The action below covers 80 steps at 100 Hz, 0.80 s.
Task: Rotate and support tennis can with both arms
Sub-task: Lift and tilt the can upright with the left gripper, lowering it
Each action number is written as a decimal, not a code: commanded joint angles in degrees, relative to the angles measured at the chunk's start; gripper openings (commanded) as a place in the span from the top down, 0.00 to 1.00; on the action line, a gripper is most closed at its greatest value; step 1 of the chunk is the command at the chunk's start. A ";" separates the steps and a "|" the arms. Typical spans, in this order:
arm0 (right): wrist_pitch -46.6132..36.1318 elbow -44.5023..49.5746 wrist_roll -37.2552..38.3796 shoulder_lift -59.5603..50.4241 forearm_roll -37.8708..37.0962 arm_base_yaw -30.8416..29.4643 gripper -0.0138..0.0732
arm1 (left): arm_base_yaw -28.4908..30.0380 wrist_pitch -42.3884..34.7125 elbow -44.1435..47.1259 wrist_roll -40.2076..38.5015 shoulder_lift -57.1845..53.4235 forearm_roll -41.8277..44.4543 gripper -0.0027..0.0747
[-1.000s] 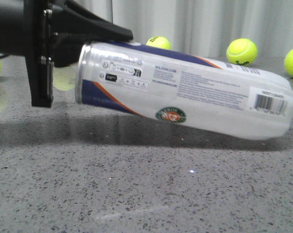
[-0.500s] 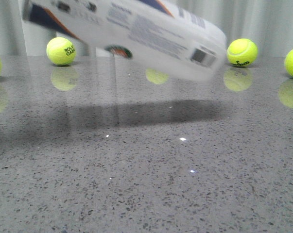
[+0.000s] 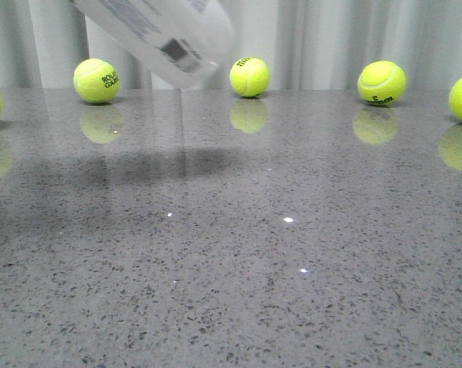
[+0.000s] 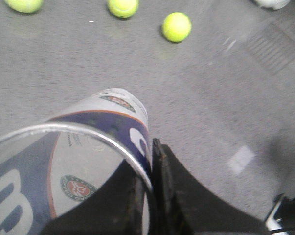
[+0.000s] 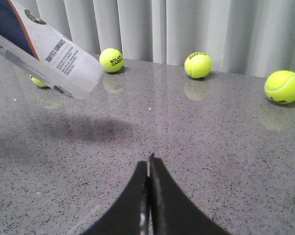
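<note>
The tennis can [image 3: 165, 34] hangs tilted in the air at the upper left of the front view, only its closed lower end with the barcode showing. In the left wrist view my left gripper [image 4: 149, 169] is shut on the can's wall at the metal rim [image 4: 96, 134], one finger inside the open mouth and one outside. The can [image 5: 47, 51] also shows in the right wrist view, slanting down from the upper left, well above the table. My right gripper [image 5: 148, 166] is shut and empty, well above the grey table and apart from the can.
Several yellow-green tennis balls stand along the far edge of the speckled grey table [image 3: 238, 253], among them one [image 3: 96, 80], one [image 3: 250, 77] and one [image 3: 381, 82]. Pale curtains hang behind. The can's shadow [image 3: 162, 165] lies on the table.
The can was just above the table, held at its rim. It has been lifted up and to the left, tilting steeply, and the left arm has left the front view.
</note>
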 commanded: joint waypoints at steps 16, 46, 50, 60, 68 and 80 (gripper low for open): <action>-4.08 -1.47 0.16 0.52 -0.33 -0.39 0.91 | -0.31 2.99 -7.95 -4.76 -1.07 7.05 0.99; -4.08 -1.47 0.16 0.52 -0.33 -0.39 0.91 | -1.06 4.87 -8.63 -6.19 0.32 13.48 0.99; -4.08 -1.47 0.16 0.52 -0.33 -0.39 0.91 | -1.84 4.87 -8.63 -6.34 0.79 14.60 0.99; -4.08 -1.47 0.16 0.52 -0.33 -0.39 0.91 | -5.56 4.87 -9.02 -8.35 2.70 19.76 0.99; -4.08 -1.47 0.16 0.52 -0.33 -0.39 0.91 | -9.30 5.75 -10.13 -10.08 5.07 24.65 0.99; -4.08 -1.47 0.16 0.52 -0.33 -0.39 0.91 | -14.82 8.25 -13.50 -11.10 8.72 31.19 0.99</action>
